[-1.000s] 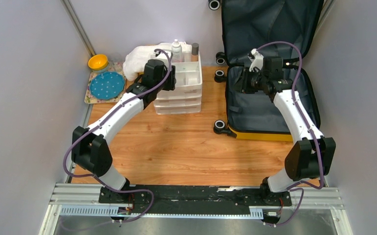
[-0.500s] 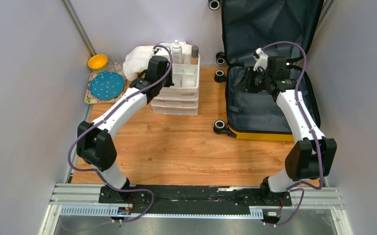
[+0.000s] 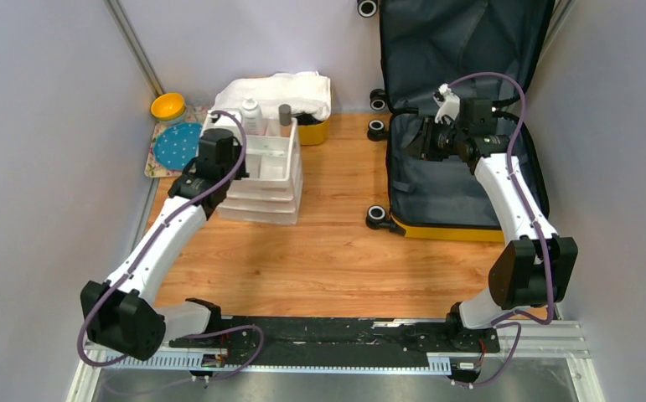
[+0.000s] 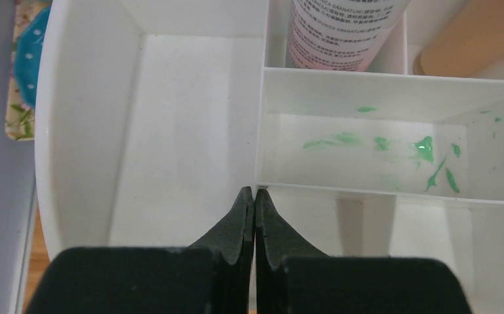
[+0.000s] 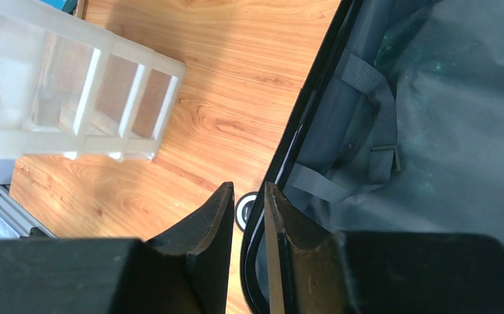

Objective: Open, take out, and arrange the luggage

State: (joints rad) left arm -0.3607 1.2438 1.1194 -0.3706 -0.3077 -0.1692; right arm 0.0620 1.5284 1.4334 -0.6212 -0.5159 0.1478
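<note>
Well, from above, the luggage (image 3: pixel 462 197) lies open at the right rear of the table (image 3: pixel 328 251). Its base is flat, its lid leans on the back wall, and its long axis runs away from my 2 bases. My right claw (image 3: pixel 417 138) hangs over the base's left rim, so that arm is far nearer. My left claw (image 3: pixel 234 159) is well apart at the white organiser (image 3: pixel 273 180). Wood-grain surface shows between the two, and walls stand close on both sides.

At the left wrist, the claw is clenched on a thin divider wall of the organiser, beside a green-smeared compartment (image 4: pixel 393 147).

At the right wrist, the claw leaves only a narrow slit over the black zipper rim (image 5: pixel 301 118). The dark lining spreads to the right. I cannot tell whether this claw pinches anything.
</note>
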